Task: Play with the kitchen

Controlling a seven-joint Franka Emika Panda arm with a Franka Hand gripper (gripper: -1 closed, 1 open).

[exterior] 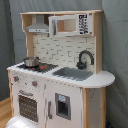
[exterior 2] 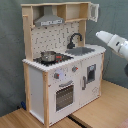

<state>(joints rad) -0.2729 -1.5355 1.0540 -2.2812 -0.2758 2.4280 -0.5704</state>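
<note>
Your robot arm [exterior 2: 114, 43] reaches in beside the toy kitchen [exterior 2: 62, 60], which stands on a wooden floor [exterior 2: 100, 112] before a grey curtain [exterior 2: 10, 50].

In the second exterior view you see the white arm at the second exterior view's right, higher than the sink [exterior 2: 82, 50] end of the counter and apart from it; you cannot tell how its fingers stand. A pot [exterior: 31, 61] sits on the stovetop [exterior: 37, 66], the black faucet [exterior: 84, 59] behind the sink, the microwave [exterior: 70, 25] beside the grey hood [exterior: 38, 26].

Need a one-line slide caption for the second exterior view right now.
White robot arm reaching in from the second exterior view's right toward the toy kitchen, pot on its stovetop.
</note>
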